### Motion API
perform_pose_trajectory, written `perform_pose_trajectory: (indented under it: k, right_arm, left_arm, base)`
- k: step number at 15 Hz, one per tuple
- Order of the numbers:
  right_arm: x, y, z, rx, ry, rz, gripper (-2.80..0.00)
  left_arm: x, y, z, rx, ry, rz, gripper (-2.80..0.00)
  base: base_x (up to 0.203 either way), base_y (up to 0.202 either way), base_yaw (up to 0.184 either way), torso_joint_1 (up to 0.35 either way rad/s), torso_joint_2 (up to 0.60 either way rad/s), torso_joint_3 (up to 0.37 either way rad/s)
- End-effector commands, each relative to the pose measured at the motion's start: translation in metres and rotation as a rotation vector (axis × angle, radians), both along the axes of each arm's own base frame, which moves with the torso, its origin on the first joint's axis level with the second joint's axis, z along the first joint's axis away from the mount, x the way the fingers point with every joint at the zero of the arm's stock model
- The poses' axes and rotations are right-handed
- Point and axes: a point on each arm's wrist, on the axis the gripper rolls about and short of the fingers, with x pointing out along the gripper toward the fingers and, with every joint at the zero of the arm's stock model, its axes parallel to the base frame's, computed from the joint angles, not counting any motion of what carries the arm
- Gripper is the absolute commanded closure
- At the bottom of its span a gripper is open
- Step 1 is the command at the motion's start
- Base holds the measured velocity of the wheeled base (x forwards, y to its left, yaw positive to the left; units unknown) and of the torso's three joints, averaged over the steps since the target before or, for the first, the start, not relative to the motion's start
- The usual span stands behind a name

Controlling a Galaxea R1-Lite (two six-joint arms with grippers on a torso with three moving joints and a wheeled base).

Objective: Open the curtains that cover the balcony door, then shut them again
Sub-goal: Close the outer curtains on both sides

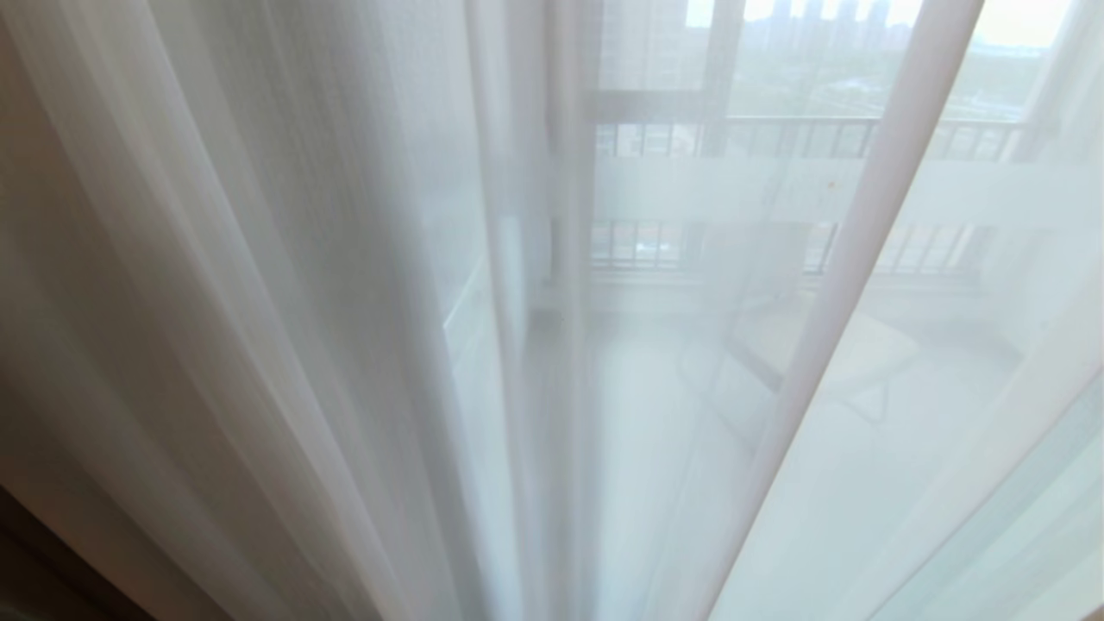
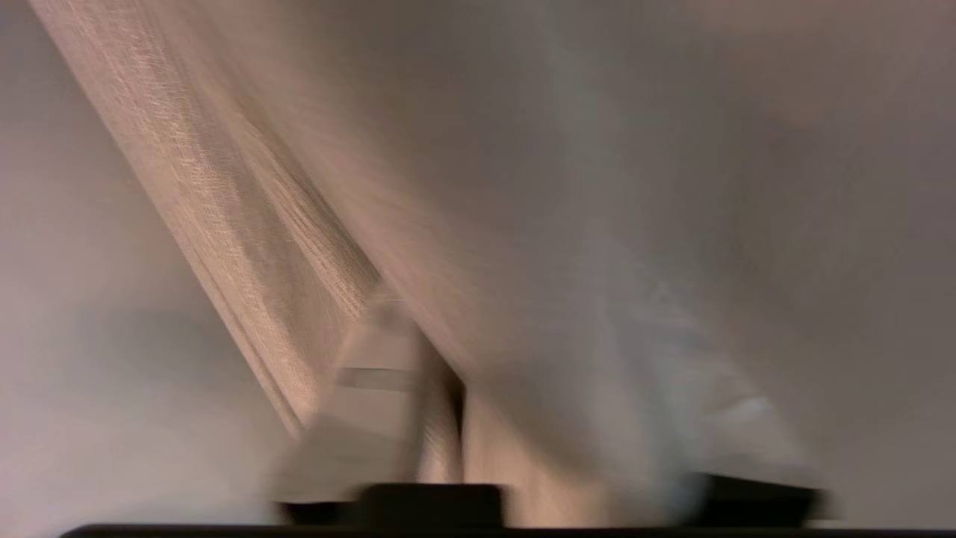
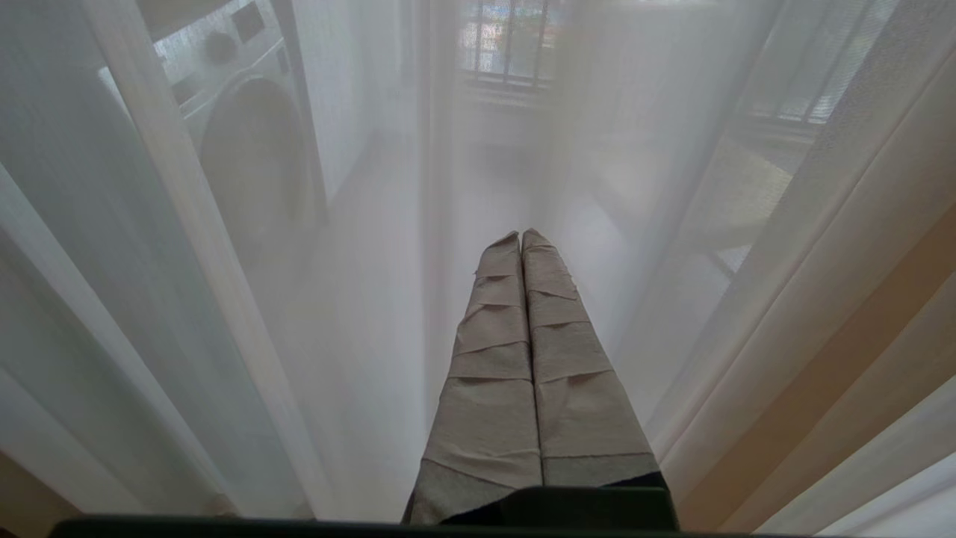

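Head view shows you sheer curtains [image 1: 345, 302] hanging floor-length across everything, door [image 1: 655, 172] dim behind. Left pincer [image 2: 523, 418] is buried in beige folds, its spread unreadable; it's nearer the cloth. Right pincer [image 3: 521, 246] sits closed, empty, just short of the sheer.

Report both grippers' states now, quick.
Left gripper: among the curtains; open or shut cannot be told.
Right gripper: shut, holding nothing, pointing at the sheer.
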Motion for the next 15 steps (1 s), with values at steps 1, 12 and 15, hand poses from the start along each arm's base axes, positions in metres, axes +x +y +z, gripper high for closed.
perform_pose_trajectory:
  k: [1, 12, 15]
  right_arm:
    - [0.000, 0.000, 0.000, -0.001, 0.000, 0.000, 0.00]
    - [0.000, 0.000, 0.000, -0.001, 0.000, 0.000, 0.00]
    - [0.000, 0.000, 0.000, -0.001, 0.000, 0.001, 0.00]
  left_arm:
    - [-0.002, -0.003, 0.002, 0.005, -0.004, -0.004, -2.80]
    - [-0.047, -0.090, -0.007, -0.010, 0.000, -0.018, -2.80]
    - [-0.059, -0.116, -0.016, -0.020, -0.004, -0.100, -2.80]
  base:
    - [0.000, 0.000, 0.000, 0.000, 0.00, 0.000]
    - [0.000, 0.000, 0.000, 0.000, 0.00, 0.000]
    - [0.000, 0.000, 0.000, 0.000, 0.00, 0.000]
